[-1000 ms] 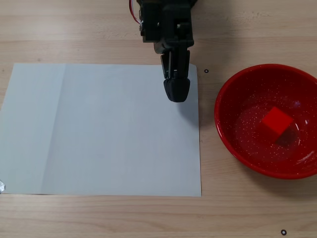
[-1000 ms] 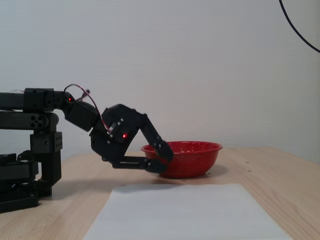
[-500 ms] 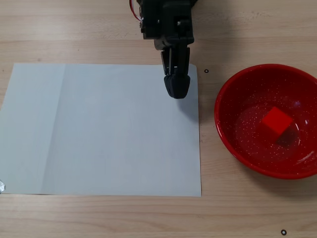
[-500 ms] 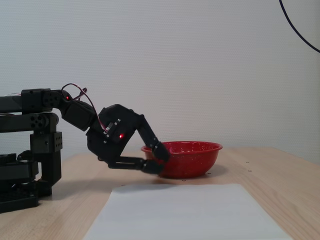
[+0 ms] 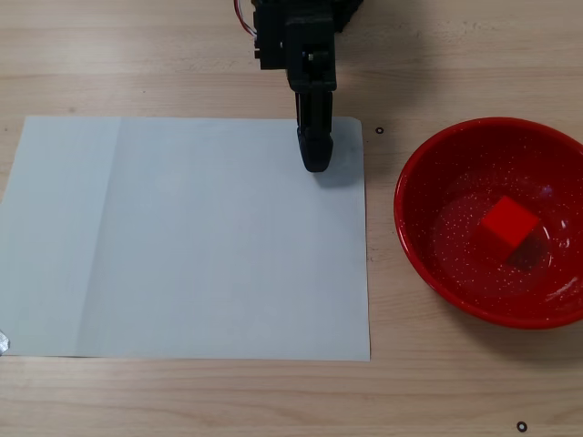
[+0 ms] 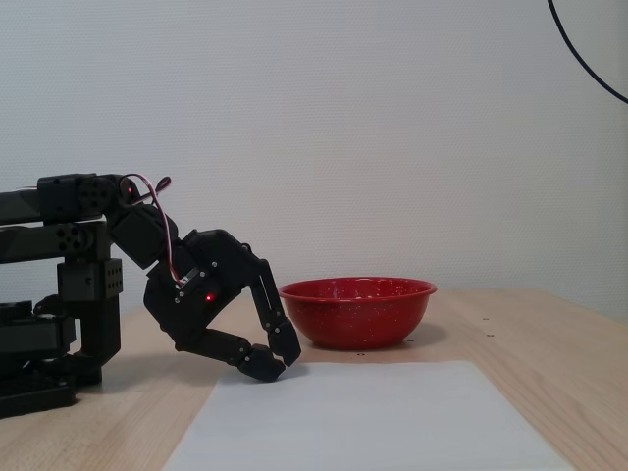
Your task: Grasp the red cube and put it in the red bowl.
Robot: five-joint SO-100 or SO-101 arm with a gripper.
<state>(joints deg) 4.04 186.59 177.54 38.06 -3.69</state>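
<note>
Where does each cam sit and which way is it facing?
A fixed view, from above, looking straight down: white paper sheet on the wooden table, red bowl at right with the red cube inside; the gripper and forearm enter from the top edge.
A fixed view, low at table height, looking sideways toward the white wall: the folded arm at left, gripper tips at the paper's far edge, bowl behind; cube hidden.
Shared: gripper, bowl, paper, table.

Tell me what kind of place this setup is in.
Probably a plain indoor test bench: a wooden tabletop against a bare white wall, with one sheet of white paper as a work mat.
</note>
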